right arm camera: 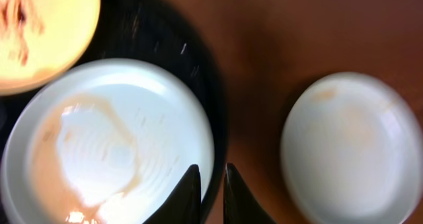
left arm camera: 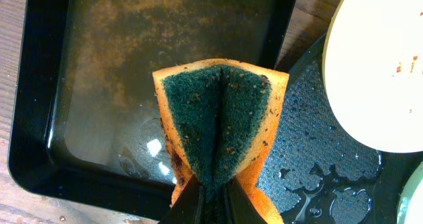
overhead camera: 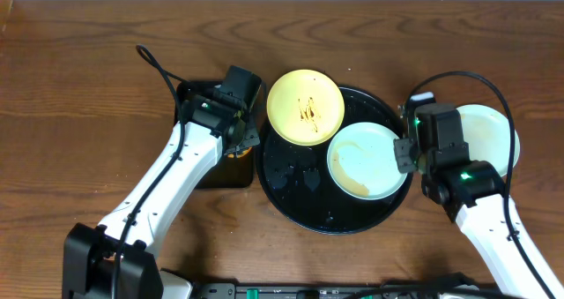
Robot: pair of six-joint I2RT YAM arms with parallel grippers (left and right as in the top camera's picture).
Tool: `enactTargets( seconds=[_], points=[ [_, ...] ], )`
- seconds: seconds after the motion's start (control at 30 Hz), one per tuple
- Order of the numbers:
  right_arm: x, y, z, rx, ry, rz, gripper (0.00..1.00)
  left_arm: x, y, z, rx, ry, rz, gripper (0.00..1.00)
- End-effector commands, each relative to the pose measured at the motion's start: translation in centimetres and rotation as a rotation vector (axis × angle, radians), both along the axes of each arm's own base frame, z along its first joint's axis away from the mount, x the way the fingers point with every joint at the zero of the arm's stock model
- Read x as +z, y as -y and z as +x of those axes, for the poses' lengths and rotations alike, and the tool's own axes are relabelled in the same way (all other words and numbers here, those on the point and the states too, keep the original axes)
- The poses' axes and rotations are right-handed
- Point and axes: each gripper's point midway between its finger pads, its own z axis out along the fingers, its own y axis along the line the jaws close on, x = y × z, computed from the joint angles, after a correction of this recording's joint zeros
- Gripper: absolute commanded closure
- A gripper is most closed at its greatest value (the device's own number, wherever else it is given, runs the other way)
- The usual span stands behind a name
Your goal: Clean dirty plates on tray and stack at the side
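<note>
— Three plates overhead, then. Where do they lie?
— The yellow plate (overhead camera: 305, 107) sits at the tray's (overhead camera: 295, 189) 11 o'clock, overlapping the rim, with a brown squiggle at its middle. The blue plate (overhead camera: 366, 160) lies inside the tray at 3 o'clock, a brown smear along its lower edge. The second blue plate (overhead camera: 493, 133) is on the table (overhead camera: 88, 52), off the tray toward 3 o'clock and partly under the right arm (overhead camera: 493, 220).

— How are the arms posed?
— The left arm (overhead camera: 163, 189) slants up from the picture's 7 o'clock. The left gripper (overhead camera: 241, 142) is over the small tray (overhead camera: 207, 177), just beside the tray's 9 o'clock. The right arm rises from 5 o'clock, with the right gripper (overhead camera: 406, 151) at the blue plate's 3 o'clock edge.

— And the left wrist view?
— The fingers are clenched on a sponge (left arm camera: 221, 118), folded so its green scouring face shows with orange at the edges. It hangs where the two trays meet. The small tray, with murky water in it, is at 10 o'clock, and the wet tray is at 4 o'clock. The yellow plate fills 2 o'clock.

— Right wrist?
— It is blurred. The jaws stand nearly together over the blue plate's rim, at its 4 o'clock. I cannot tell whether they pinch that rim. The second blue plate lies at 3 o'clock on bare wood, with a faint tan film on it, and the yellow plate shows at 11 o'clock.
</note>
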Motion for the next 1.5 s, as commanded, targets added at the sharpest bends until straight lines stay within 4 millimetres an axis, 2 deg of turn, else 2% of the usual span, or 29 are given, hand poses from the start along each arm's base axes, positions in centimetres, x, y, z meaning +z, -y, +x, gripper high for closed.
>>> enactTargets(
  seconds=[0.0,0.07,0.2,0.33,0.73,0.93,1.2,1.4,1.47],
  points=[
    [-1.7,-0.8,-1.6,-0.084,-0.112,0.114,0.83,0.5,-0.3,0.3,-0.002,0.015,0.010,0.92],
    [-3.1,-0.4,-3.2,-0.155,-0.206,0.124,0.72,0.5,-0.3,0.3,-0.002,0.016,0.010,0.92],
    [-5.8,-0.2,-5.9,-0.271,-0.362,0.150,0.62,0.5,-0.3,0.3,-0.002,0.016,0.010,0.92],
    [-7.9,-1.8,-6.9,-0.268,-0.455,0.231,0.74,0.5,-0.3,0.3,-0.002,0.016,0.010,0.92],
    [-11.6,-1.5,-8.0,-0.485,-0.588,0.241,0.76,0.5,-0.3,0.3,-0.002,0.015,0.010,0.92],
    [-12.8,-1.3,-8.0,-0.500,-0.612,0.220,0.71,0.5,-0.3,0.3,-0.002,0.015,0.010,0.92],
    [-13.5,-1.9,-5.6,-0.485,-0.539,0.256,0.69,0.5,-0.2,0.3,-0.002,0.015,0.010,0.92],
    [-13.3,-1.8,-4.5,-0.483,-0.490,0.257,0.72,0.5,-0.3,0.3,-0.002,0.015,0.010,0.92],
    [-13.3,-1.8,-4.5,-0.483,-0.492,0.257,0.77,0.5,-0.2,0.3,-0.002,0.015,0.010,0.92]
  ],
)
